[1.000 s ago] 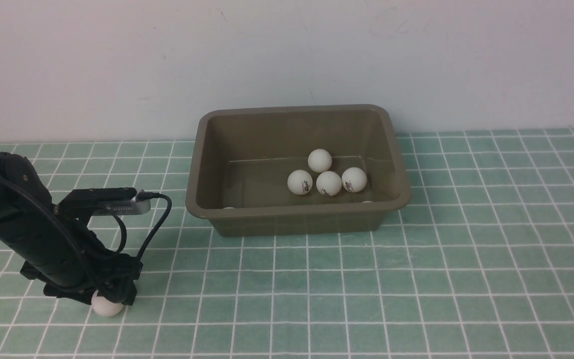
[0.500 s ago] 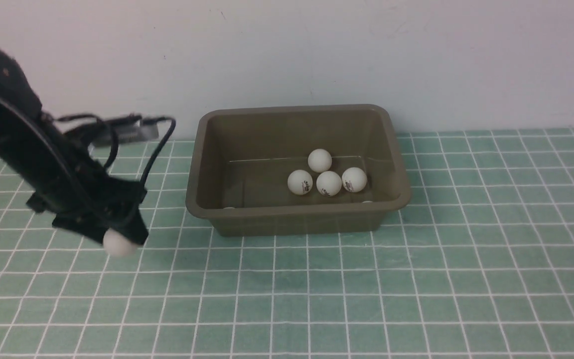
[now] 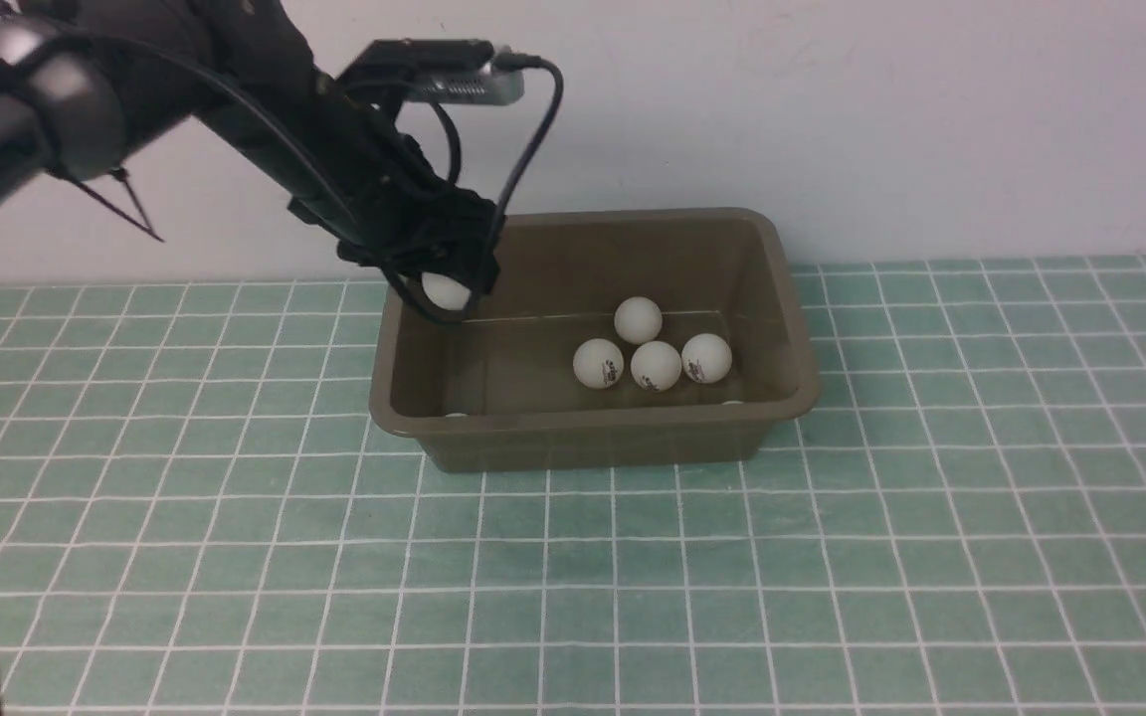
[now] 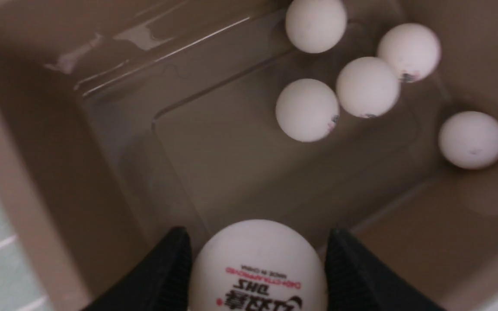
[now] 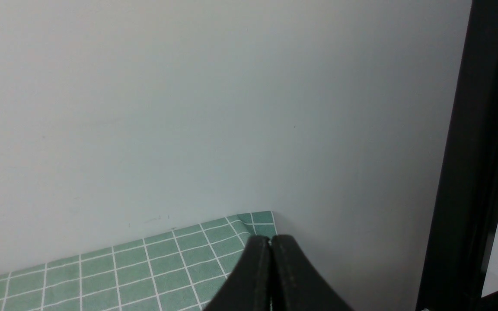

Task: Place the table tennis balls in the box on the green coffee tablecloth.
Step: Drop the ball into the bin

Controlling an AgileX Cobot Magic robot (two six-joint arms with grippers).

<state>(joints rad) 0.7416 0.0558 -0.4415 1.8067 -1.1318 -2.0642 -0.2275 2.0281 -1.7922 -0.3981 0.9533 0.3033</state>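
"DHS" and "MADE IN CHINA" on the held ball (image 4: pixel 257 268).

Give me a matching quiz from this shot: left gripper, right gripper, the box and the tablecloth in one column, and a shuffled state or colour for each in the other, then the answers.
Column one:
1. left gripper
2. right gripper
3. box
4. tablecloth

Column two:
A. mint green with white grid lines
B. shut, holding nothing
C. olive-brown, with loose balls inside
D. gripping a white ball above the box

Pairs: 1-D, 2-B, 3-C, 4-A
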